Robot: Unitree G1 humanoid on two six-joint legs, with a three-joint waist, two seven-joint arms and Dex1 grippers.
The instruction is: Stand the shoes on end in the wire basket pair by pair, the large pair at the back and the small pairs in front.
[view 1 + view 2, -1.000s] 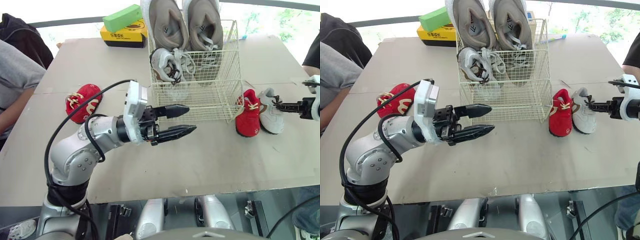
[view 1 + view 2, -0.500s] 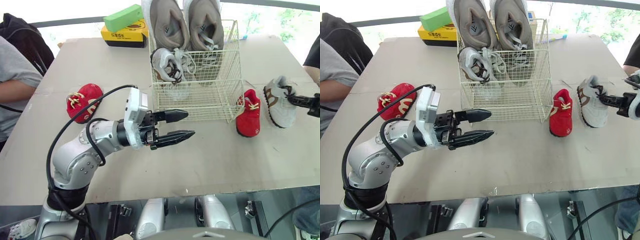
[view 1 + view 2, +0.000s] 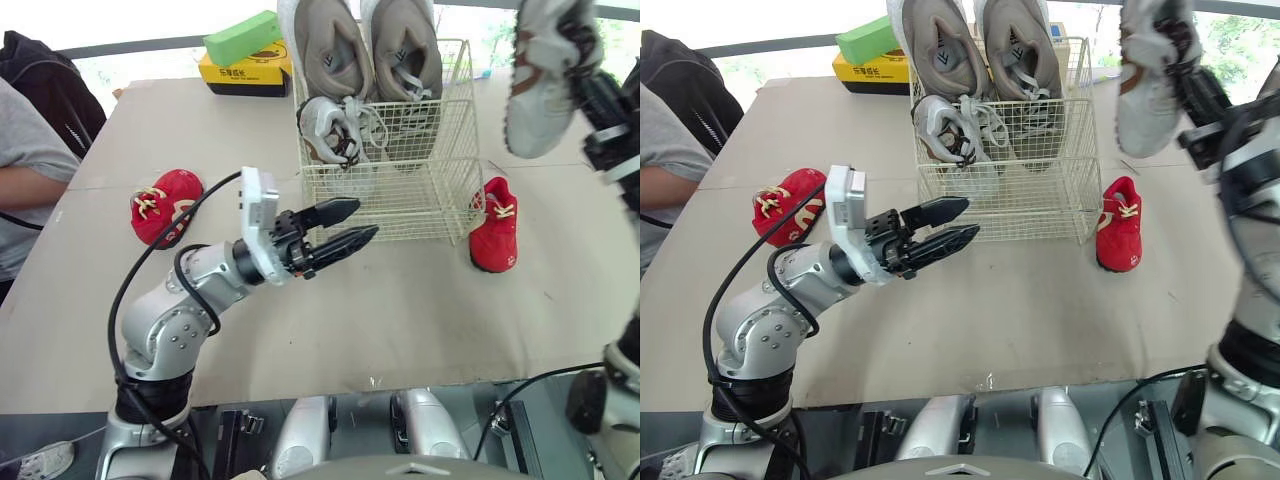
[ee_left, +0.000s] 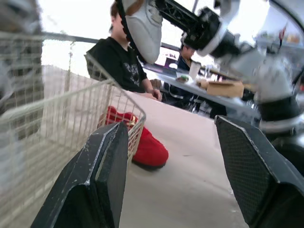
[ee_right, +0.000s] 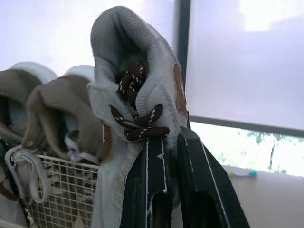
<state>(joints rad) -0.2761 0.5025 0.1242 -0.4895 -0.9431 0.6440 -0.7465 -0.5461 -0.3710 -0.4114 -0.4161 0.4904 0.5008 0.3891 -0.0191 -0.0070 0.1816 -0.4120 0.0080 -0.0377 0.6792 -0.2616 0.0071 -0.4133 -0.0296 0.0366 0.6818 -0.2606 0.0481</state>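
Running off the top edge, the upper ends of the large taupe trainers [image 3: 335, 45] are cut off. The pair stands on end at the back of the cream wire basket [image 3: 400, 190], lower ends screened by mesh. The top of the small grey-white trainer w/ brown laces [image 3: 540, 85] is also cropped, & the arm behind it is blurred. Inside the basket at front-left, a second small grey-white trainer [image 3: 330, 130] leans vs the big pair; its lower half is hard to make out thru the wires. A person in a grey sleeve [image 3: 30, 150] at the table's left edge is mostly out of frame, w/ a black bag [image 3: 40, 65] behind.

The yellow cardboard box [image 3: 245, 70] at the far end of the tan tabletop [image 3: 450, 300] has black print on its side, too small to read. A green block [image 3: 243, 37] lies on top of it.

Right gripper [image 5: 164, 142]: fingers nearly together, pinching the raised trainer at its laces. The shoe hangs in the air above & to the right of the basket, touching nothing else.

Left gripper [image 3: 362, 220]: empty, fingers parted a moderate way, hovering over the tabletop near the basket's front wall, tips aimed at it, apart from it.

A small red shoe w/ pale laces [image 3: 495, 225] lies just beside the basket's right wall; a second small red shoe [image 3: 163, 205] lies well apart on the left side
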